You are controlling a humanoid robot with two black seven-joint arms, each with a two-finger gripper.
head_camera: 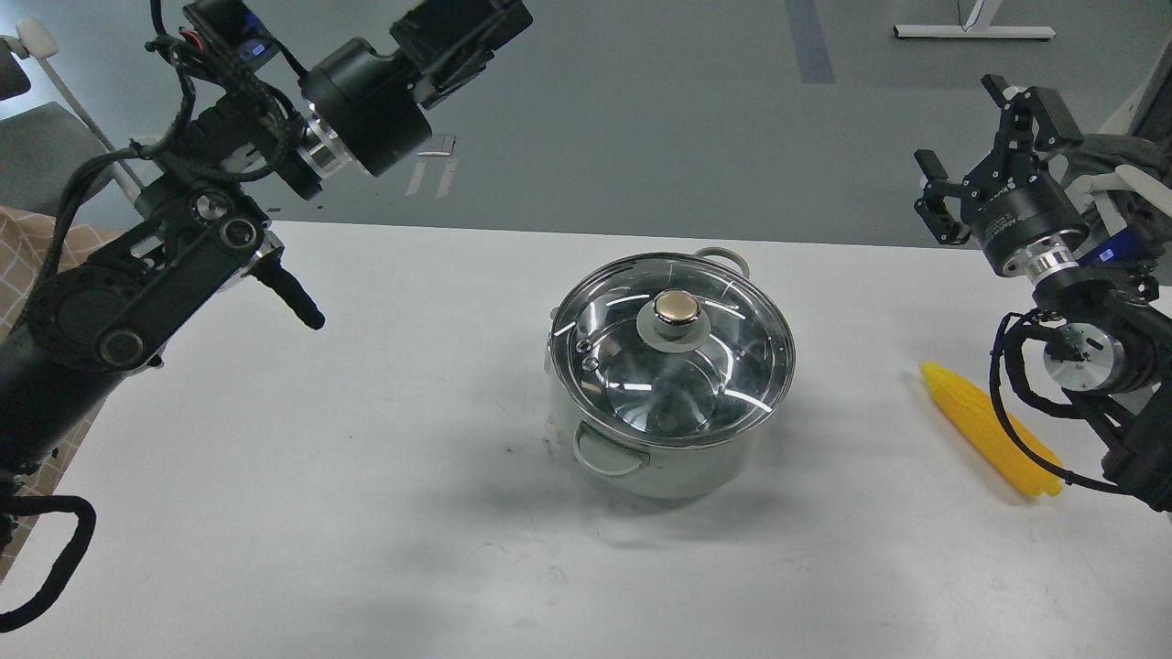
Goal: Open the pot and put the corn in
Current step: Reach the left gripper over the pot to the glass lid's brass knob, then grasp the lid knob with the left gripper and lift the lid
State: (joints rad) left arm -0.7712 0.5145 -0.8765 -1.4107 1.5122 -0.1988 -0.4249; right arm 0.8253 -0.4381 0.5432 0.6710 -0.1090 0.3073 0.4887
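Note:
The pale grey-green pot [682,469] stands at the middle of the white table [366,476]. The glass lid [641,375] with its gold-coloured knob [678,307] sits on the pot. The yellow corn [989,426] lies on the table at the right, partly under my right arm's cable. My left gripper [481,26] is high at the top of the view, up and left of the pot, pointing right; its fingers merge into one dark mass. My right gripper [987,139] is open and empty, raised beyond the table's far right edge, above the corn.
A grey chair [37,151] and a checked cloth [11,240] are off the table's left side. The grey floor lies beyond the table's far edge. My left forearm [137,293] hangs over the table's left part.

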